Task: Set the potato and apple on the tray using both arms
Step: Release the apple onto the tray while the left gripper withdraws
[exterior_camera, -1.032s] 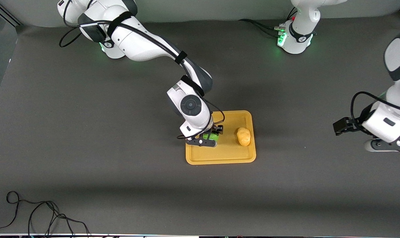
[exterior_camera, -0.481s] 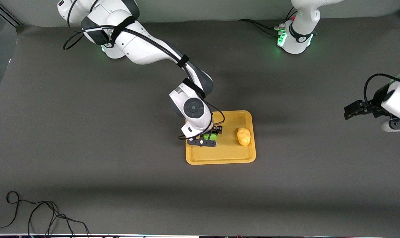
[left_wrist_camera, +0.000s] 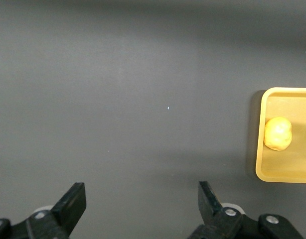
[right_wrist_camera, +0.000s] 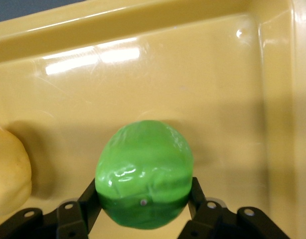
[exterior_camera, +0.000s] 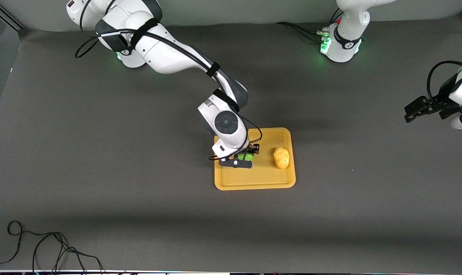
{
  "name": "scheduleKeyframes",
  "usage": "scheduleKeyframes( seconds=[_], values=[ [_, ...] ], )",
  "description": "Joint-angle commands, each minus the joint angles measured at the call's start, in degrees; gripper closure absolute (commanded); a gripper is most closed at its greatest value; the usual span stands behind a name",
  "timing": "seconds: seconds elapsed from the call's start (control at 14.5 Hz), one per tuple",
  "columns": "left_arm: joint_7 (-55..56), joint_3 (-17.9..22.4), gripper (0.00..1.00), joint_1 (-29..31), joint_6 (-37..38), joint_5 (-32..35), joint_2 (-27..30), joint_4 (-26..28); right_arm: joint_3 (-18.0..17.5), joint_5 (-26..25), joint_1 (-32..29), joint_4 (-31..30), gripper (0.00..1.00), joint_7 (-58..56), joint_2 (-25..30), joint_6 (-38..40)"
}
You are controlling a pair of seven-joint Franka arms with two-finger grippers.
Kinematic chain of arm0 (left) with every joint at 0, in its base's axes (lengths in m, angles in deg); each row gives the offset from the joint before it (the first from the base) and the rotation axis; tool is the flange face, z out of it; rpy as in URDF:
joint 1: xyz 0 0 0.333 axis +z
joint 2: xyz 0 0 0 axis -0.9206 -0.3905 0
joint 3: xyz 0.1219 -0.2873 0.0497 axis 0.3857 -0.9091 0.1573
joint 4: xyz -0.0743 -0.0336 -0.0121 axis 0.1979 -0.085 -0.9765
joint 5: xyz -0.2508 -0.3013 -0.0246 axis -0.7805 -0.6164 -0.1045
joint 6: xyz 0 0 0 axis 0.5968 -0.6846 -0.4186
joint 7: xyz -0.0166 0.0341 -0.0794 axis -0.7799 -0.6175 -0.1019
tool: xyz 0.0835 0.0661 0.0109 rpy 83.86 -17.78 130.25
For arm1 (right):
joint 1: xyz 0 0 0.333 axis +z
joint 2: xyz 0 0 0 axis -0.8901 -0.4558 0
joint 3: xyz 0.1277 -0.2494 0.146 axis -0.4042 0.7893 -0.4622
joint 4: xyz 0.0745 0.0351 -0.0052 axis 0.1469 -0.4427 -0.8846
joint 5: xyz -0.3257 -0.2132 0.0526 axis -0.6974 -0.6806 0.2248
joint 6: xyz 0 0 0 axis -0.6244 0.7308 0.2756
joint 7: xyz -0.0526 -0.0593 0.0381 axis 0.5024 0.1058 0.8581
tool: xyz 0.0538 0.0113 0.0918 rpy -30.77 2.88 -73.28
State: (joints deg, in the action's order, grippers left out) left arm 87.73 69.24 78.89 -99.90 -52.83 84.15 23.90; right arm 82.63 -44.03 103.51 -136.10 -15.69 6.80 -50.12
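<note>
Dark grey matting covers the table (exterior_camera: 101, 152), on which two white arms are seen at work. One apple (right_wrist_camera: 143, 172), round and bright green, is clamped between the fingers of the right gripper (exterior_camera: 243, 157) low over the tray (exterior_camera: 254, 181), toward the right arm's end of it. One potato (exterior_camera: 281, 157) lies on the same tray, toward the left arm's end, its long axis running from the robots' bases toward the front camera. Apple and potato are set near each other but apart. The left gripper (left_wrist_camera: 140, 211) is held with its fingers spread wide and empty, over bare matting at the left arm's end of the table, well apart from the single tray.
</note>
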Motion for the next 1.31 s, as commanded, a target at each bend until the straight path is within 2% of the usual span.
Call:
scheduleKeyframes(
  seconds=[0.0,0.07,0.28,0.48,0.76,1.1,1.24],
  values=[
    [-4.9,-0.2,0.00,0.5,-1.4,1.2,1.4,1.0,0.4,-1.1,0.6,1.8,0.64,1.0,-1.1,-0.1],
    [-7.2,-0.1,0.00,0.5,-1.4,1.4,1.4,0.6,0.4,-1.1,0.6,1.8,0.59,1.0,-1.3,-0.1],
    [-7.9,1.4,0.00,0.9,-0.1,1.2,1.0,0.4,0.4,-1.2,0.5,1.8,0.22,1.0,-1.3,-0.1],
    [-8.1,1.6,0.00,0.9,3.1,0.8,0.6,-0.3,0.6,-2.2,0.3,1.9,0.00,0.8,-0.2,0.6],
    [-8.1,1.6,0.00,0.4,3.4,0.8,0.7,0.3,0.6,-3.3,-1.6,1.7,0.00,0.3,3.5,2.0],
    [-8.1,1.5,0.00,0.5,2.7,0.6,0.7,0.8,0.3,-2.5,-7.9,-2.0,0.00,-3.2,15.5,12.0],
    [-8.1,1.5,0.00,0.6,2.4,0.5,0.7,1.3,0.7,2.3,-11.0,-3.8,0.00,-4.6,20.1,14.4]
  ],
)
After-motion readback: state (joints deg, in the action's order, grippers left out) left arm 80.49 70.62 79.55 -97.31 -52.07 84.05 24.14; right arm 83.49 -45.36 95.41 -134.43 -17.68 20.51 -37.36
